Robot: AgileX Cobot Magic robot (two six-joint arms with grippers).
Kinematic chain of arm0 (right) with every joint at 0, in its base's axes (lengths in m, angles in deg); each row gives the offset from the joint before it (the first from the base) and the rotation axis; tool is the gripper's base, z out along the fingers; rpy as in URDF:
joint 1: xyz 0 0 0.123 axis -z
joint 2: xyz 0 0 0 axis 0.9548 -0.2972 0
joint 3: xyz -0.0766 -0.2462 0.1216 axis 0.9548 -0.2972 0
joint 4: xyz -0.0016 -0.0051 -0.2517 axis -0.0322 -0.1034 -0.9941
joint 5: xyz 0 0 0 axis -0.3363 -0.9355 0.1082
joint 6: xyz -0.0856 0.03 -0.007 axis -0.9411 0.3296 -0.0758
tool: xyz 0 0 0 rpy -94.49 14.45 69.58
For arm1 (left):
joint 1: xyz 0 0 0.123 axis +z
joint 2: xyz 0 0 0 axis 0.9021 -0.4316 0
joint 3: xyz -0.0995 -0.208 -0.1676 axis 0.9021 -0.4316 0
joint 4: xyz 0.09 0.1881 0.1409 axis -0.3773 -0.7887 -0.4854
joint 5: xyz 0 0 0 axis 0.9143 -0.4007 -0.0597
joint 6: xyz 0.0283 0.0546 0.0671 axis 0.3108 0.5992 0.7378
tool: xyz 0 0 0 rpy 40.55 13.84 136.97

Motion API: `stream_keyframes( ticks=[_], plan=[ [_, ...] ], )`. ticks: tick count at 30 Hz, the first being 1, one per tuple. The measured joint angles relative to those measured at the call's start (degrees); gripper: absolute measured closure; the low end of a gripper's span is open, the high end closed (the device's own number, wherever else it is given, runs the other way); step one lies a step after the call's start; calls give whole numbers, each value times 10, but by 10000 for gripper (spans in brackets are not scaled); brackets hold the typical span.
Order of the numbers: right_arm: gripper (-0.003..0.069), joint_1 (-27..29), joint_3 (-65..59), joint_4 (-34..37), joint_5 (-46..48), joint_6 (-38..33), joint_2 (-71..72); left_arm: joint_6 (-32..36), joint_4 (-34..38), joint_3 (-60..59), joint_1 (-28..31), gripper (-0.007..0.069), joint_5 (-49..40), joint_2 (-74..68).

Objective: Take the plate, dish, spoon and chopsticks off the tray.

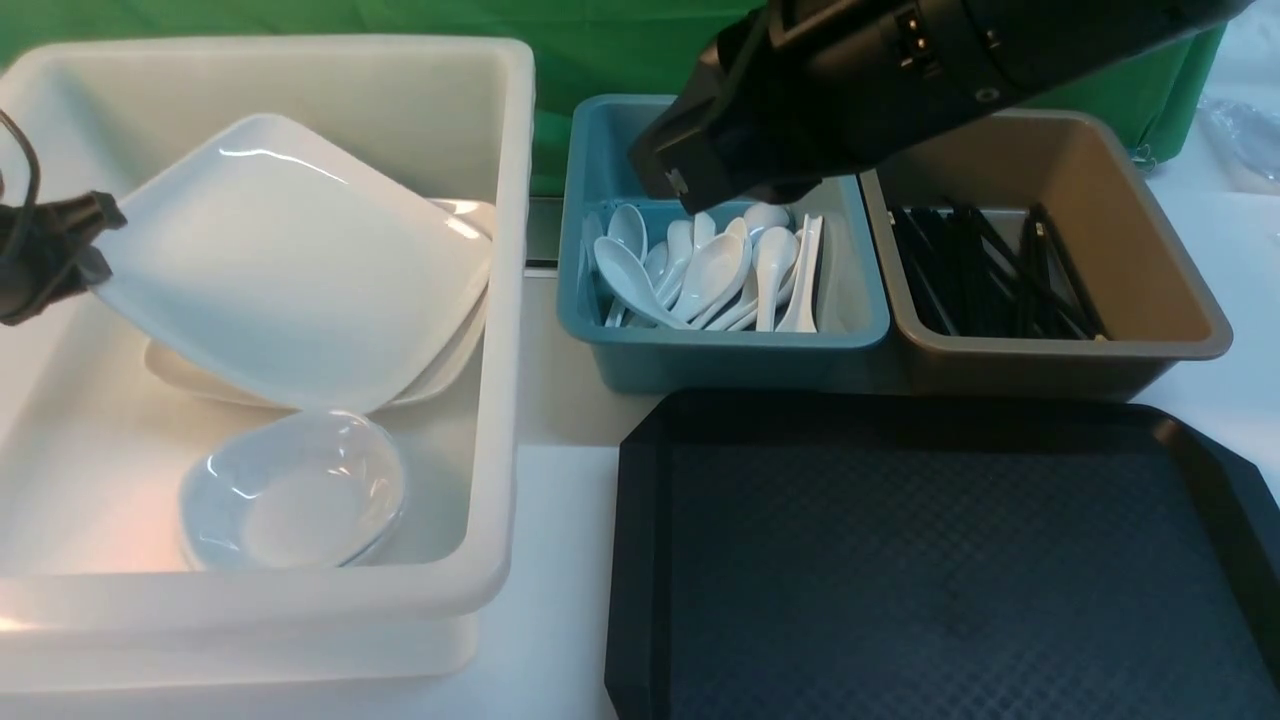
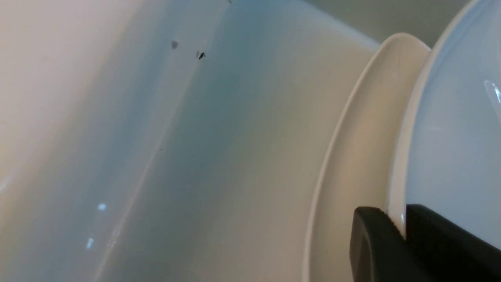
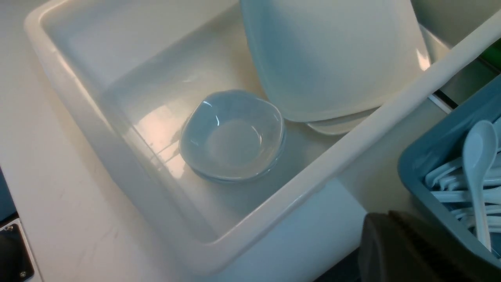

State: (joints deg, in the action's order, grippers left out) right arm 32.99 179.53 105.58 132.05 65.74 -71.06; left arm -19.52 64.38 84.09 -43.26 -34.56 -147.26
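My left gripper (image 1: 95,255) is shut on the rim of the large white plate (image 1: 290,270), which it holds tilted inside the white tub (image 1: 505,300). In the left wrist view the fingers pinch the rim of the plate (image 2: 450,137) at the left gripper (image 2: 405,227). A small white dish (image 1: 295,490) rests on the tub floor below the plate. The black tray (image 1: 940,560) is bare. Several white spoons (image 1: 710,270) lie in the blue tub. Black chopsticks (image 1: 1000,275) lie in the brown tub. My right gripper (image 1: 670,180) hangs shut and empty over the blue tub.
Another white plate lies under the held one. The blue tub (image 1: 720,345) and the brown tub (image 1: 1150,290) stand side by side behind the tray. The right arm reaches across above both. A green cloth hangs at the back.
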Motion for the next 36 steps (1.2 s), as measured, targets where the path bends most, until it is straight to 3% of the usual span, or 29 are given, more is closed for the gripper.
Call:
stream_keyframes(
  ticks=[8, 14, 16, 17, 22, 26, 29, 31, 36],
  plan=[
    [636, 0, 0, 0, 0, 2, 0, -26, -3, 0, 1, 565, -25, -31],
    [636, 0, 0, 0, 0, 4, 0, -21, -36, -1, 1, 487, -52, -37],
    [636, 0, 0, 0, 0, 4, 0, -18, -55, -2, 0, 380, -81, -37],
    [636, 0, 0, 0, 0, 4, 0, -17, -57, -2, 0, 380, -81, -37],
    [636, 0, 0, 0, 4, 11, 0, -16, -96, -2, -1, 137, -119, -30],
    [636, 0, 0, 0, 12, 14, 0, -24, -117, -2, -1, 56, -122, -3],
    [636, 0, 0, 0, 17, 14, 0, -25, -125, -2, -1, 51, -122, 31],
    [636, 0, 0, -1, 18, 14, 0, -19, -126, -2, -1, 90, -129, 71],
    [636, 0, 0, -44, 10, 18, 16, 19, -127, -2, -29, 289, -158, 152]
  ],
)
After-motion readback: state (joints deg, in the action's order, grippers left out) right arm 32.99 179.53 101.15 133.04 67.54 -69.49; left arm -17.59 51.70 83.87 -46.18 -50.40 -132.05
